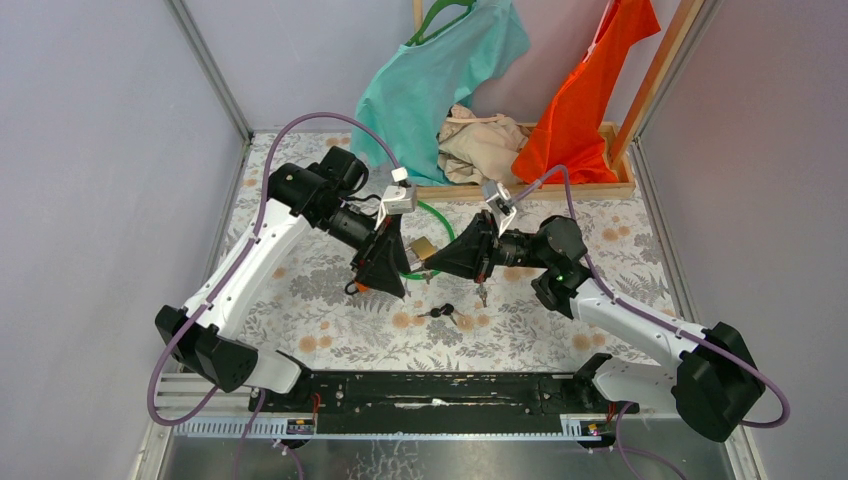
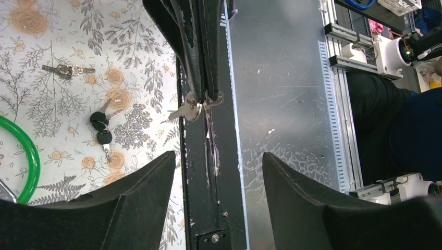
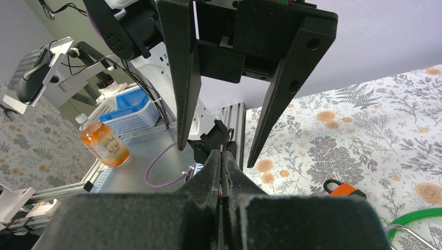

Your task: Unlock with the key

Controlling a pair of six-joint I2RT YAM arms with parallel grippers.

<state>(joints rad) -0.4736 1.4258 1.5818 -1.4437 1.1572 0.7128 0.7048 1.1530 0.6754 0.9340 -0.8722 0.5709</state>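
Item counts: robot arms, two: left arm [image 1: 250, 262], right arm [image 1: 625, 312]. Key sets, three: silver keys [image 2: 68, 69], black-headed keys [image 2: 101, 130], ringed key [image 2: 188, 110]. Padlocks, two: brass padlock [image 1: 424, 247], orange padlock [image 3: 345, 189]. Green cable [image 2: 32, 156], one. Garments, three: teal shirt [image 1: 440, 85], beige cloth [image 1: 482, 147], orange shirt [image 1: 585, 100]. Green hanger [image 1: 441, 16], one. Bottle [image 3: 104, 146], one. Blue basket [image 3: 127, 110], one

Pale lilac walls [image 1: 90, 150] close in on both sides, with bare metal posts [image 1: 210, 70] running up the back corners, and the light falls even and soft across the flower-printed counter [image 1: 620, 240]. At the back stands a wooden rack [image 1: 660, 80] with a teal shirt [image 1: 430, 90] and an orange garment [image 1: 580, 110] hanging and a beige cloth [image 1: 480, 145] heaped between them. Off to one side, a blue basket [image 3: 125, 109] and an orange bottle [image 3: 104, 146] sit on a grey metal surface.
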